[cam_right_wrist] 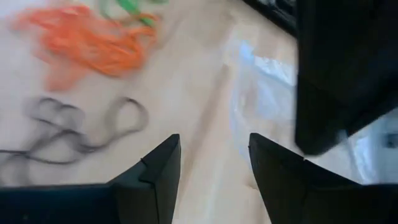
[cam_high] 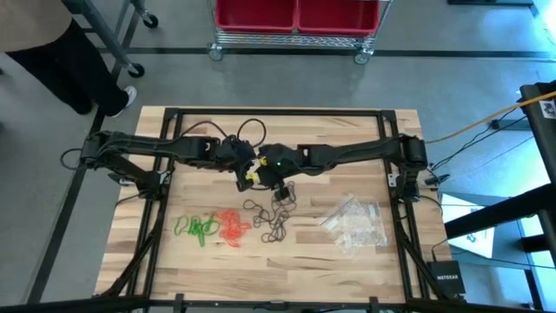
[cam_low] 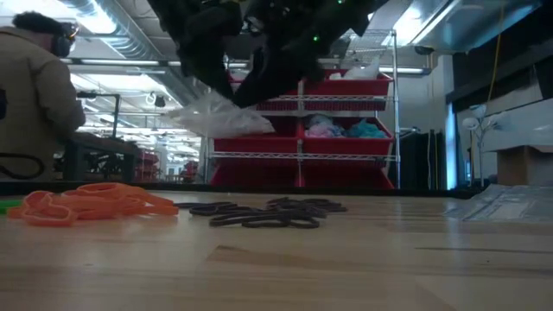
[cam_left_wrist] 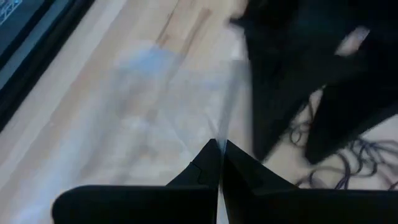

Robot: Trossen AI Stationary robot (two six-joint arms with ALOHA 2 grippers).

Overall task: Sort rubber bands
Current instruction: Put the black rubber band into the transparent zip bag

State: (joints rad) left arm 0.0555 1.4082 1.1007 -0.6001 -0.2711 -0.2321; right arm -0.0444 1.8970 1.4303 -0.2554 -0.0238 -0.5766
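Observation:
The rubber bands lie on the wooden table in three heaps: green (cam_high: 198, 228), orange (cam_high: 233, 228) and black (cam_high: 274, 219). They also show in the right wrist view as orange (cam_right_wrist: 87, 40), green (cam_right_wrist: 134, 6) and black (cam_right_wrist: 68, 130). Above the table's middle my left gripper (cam_left_wrist: 219, 163) is shut on a clear plastic bag (cam_left_wrist: 180, 93), which hangs in the air (cam_low: 216, 117). My right gripper (cam_right_wrist: 214, 165) is open right beside that bag (cam_right_wrist: 264, 106) and has nothing between its fingers. My left gripper pinches an edge of the clear bag (cam_left_wrist: 222, 134) between its two shut fingers, which slant downward. The bag spreads out beyond the fingertips and hangs clear of the table.
A pile of further clear bags (cam_high: 356, 224) lies at the table's near right. A person (cam_low: 34, 95) stands beyond the table's far left corner. A wire rack with red bins (cam_low: 328, 121) stands behind the table. Bare wood lies near the front edge.

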